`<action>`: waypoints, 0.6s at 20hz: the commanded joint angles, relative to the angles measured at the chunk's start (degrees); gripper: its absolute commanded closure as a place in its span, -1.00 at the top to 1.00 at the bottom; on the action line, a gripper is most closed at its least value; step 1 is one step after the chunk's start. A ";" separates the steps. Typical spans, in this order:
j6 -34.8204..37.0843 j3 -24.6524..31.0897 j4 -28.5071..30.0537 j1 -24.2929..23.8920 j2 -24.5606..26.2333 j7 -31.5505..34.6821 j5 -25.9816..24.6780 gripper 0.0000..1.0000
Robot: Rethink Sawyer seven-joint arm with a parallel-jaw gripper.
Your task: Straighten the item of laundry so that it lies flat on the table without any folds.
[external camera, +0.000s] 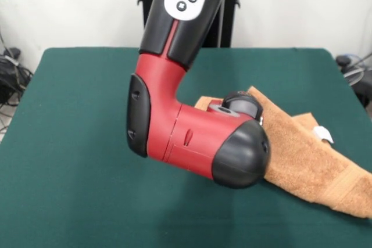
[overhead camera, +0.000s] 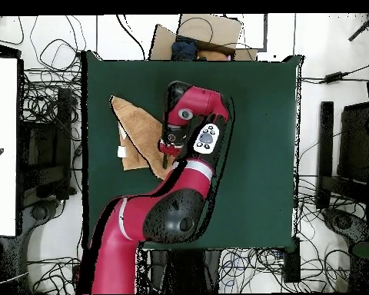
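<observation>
A robotics lab: a red and black arm (external camera: 186, 126) works over a green-topped desk (external camera: 70, 143) against a plain white wall (external camera: 70, 4), with tangled cables (overhead camera: 53, 58) strewn across the floor, black equipment stands (overhead camera: 326, 146), and a cardboard box (overhead camera: 207, 34) nearby.

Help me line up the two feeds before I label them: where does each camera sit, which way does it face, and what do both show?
Front view: sits across the table, facing the robot; looks at the towel lying rumpled at the right, with the red and black arm coming down over it.
Overhead view: sits above, looking straight down; shows the whole table, the arm rising from the bottom edge, the towel at the left.
Both share towel, arm and table; neither shows the gripper's state.
</observation>
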 commanded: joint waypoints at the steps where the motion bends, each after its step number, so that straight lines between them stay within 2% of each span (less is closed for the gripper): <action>1: -9.83 10.71 9.99 0.37 -1.74 -5.81 -4.00 1.00; 5: -12.62 12.70 10.76 0.17 -2.71 -4.79 -4.87 1.00; 8: -14.53 13.25 9.07 -0.19 -3.33 -3.55 -6.16 1.00; 12: -13.64 13.71 7.15 -0.56 -3.92 -1.14 -6.94 1.00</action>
